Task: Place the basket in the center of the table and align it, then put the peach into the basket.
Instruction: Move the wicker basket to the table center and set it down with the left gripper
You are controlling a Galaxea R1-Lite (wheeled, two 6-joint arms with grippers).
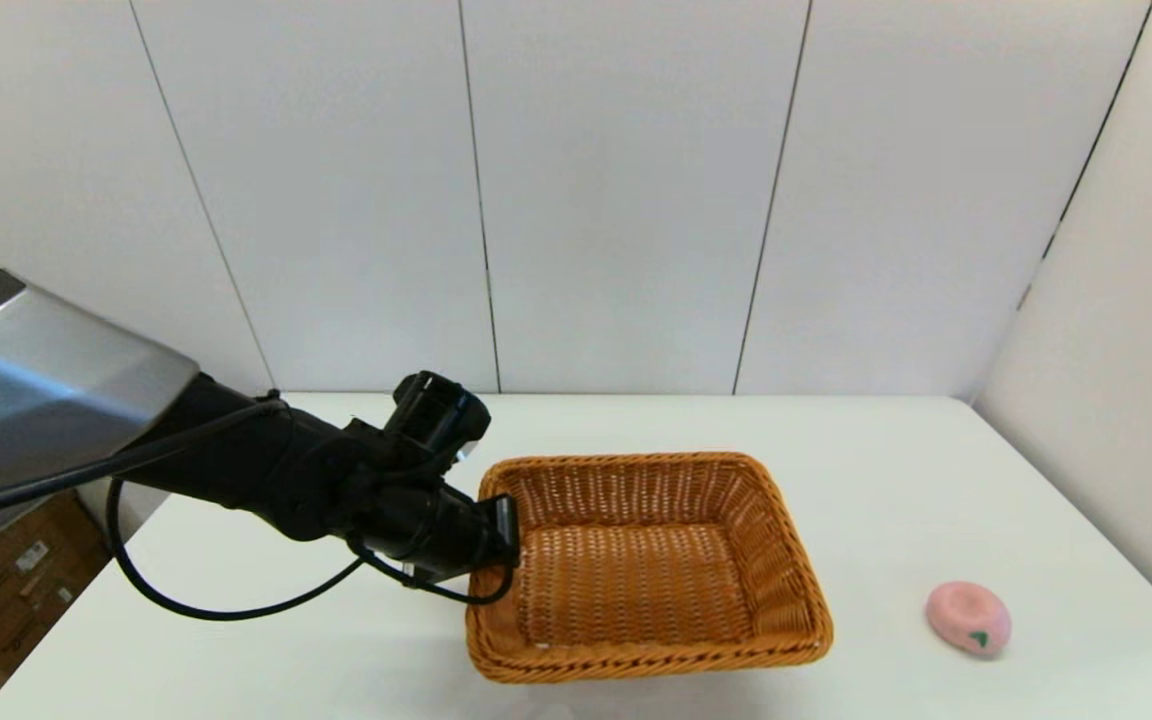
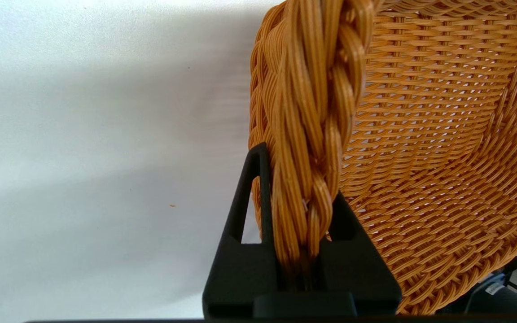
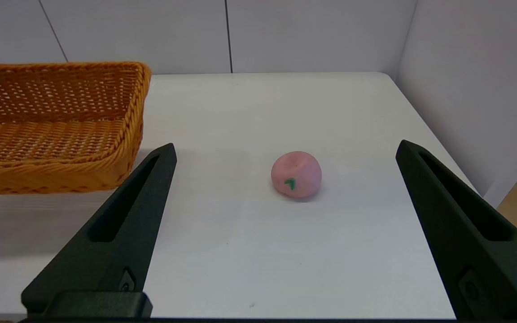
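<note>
The left gripper (image 2: 301, 197) pinches the wicker basket's (image 1: 648, 560) left rim, one fingertip hidden behind the braid, while the right gripper (image 3: 285, 150), fingers spread, faces the peach (image 3: 296, 174) on the table (image 1: 886, 480).

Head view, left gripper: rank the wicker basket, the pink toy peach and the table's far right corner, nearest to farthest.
1. Orange-brown woven wicker basket: its left rim is clamped by the left gripper.
2. Pink toy peach: front right.
3. White table's far right corner: back right.

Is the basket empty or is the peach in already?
Empty. The basket shows only bare weave inside; the peach lies on the table to its right, apart from it.
</note>
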